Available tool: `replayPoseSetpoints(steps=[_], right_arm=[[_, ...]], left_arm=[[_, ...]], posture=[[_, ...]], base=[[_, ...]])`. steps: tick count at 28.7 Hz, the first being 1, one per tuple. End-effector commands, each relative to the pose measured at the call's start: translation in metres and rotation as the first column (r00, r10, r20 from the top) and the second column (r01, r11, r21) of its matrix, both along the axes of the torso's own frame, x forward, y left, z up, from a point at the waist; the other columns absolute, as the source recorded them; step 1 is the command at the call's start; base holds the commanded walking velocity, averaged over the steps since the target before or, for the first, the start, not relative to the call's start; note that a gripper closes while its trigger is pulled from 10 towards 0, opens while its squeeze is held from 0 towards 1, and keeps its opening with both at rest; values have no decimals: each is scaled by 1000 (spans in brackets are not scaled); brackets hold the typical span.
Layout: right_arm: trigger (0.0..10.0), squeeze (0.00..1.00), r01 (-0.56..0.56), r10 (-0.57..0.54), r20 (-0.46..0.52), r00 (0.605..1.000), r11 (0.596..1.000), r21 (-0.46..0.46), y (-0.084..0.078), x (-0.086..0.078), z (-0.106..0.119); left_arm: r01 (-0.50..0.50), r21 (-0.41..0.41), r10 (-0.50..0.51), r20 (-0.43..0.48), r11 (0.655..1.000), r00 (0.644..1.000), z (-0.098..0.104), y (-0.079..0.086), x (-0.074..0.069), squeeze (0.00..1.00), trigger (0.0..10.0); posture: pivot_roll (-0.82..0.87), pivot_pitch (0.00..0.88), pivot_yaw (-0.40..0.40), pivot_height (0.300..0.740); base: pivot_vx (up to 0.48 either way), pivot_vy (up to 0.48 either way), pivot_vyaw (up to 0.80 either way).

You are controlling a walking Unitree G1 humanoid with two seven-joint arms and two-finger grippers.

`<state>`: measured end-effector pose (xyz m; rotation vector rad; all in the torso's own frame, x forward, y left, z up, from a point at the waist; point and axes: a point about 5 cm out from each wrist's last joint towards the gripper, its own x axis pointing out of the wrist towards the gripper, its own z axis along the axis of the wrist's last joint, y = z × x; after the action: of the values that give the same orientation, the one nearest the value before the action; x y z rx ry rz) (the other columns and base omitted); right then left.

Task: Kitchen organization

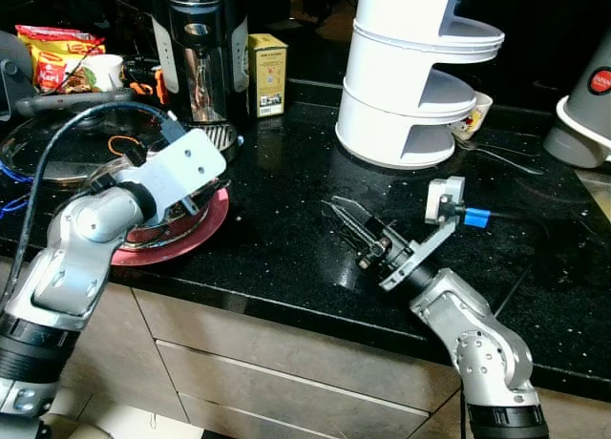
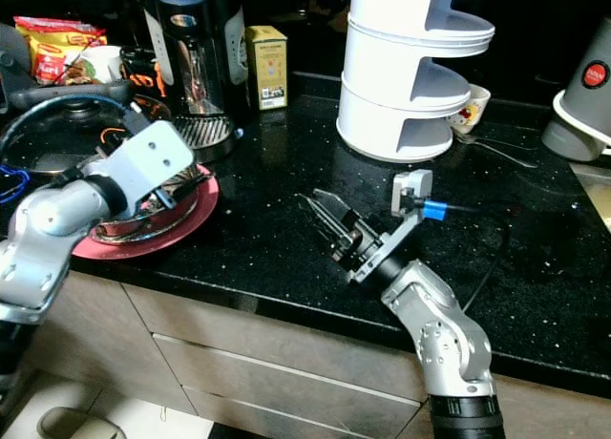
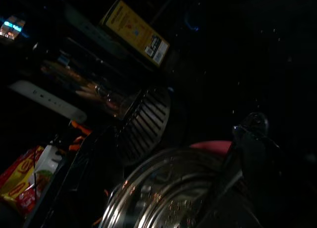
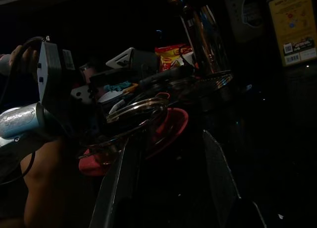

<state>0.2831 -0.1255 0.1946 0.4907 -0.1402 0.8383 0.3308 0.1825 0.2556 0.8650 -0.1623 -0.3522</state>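
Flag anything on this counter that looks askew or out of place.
The steel bowl sits tilted on the red plate at the counter's front left, one side lifted, under the left pincer. A spoon lies loose on the black counter beside the white tiered rack.

I am looking along my own right gripper (image 4: 171, 183), its two black fingers (image 4: 119, 181) standing apart with a dark gap between them in the lower half of the frame. Beyond them, at the centre, a steel bowl (image 4: 133, 114) is sitting on a red plate (image 4: 171, 126) on the black counter (image 4: 277, 139). My left arm (image 4: 22, 121) is showing at the left edge, silver and reaching toward the bowl. Higher up, a coffee maker (image 4: 200, 34) is rising at centre top, with a red and yellow packet (image 4: 171, 54) just beside it. A yellow box (image 4: 292, 25) is standing in the upper right corner.
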Motion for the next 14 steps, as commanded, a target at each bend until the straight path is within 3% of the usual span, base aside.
replayPoseSetpoints(steps=[1,14], right_arm=[[10000,0,11,-11,-11,1000,1000,-14,-2,-3,-1],[10000,0,13,-13,-14,1000,1000,-23,-5,-3,0]], left_arm=[[29,13,-28,-26,999,999,-9,-8,3,0,10000],[24,-28,-25,-26,999,999,-19,-15,8,0,10000]], posture=[[-48,0,-50,740],[-57,0,-57,740]], base=[[0,0,0],[0,0,0]])
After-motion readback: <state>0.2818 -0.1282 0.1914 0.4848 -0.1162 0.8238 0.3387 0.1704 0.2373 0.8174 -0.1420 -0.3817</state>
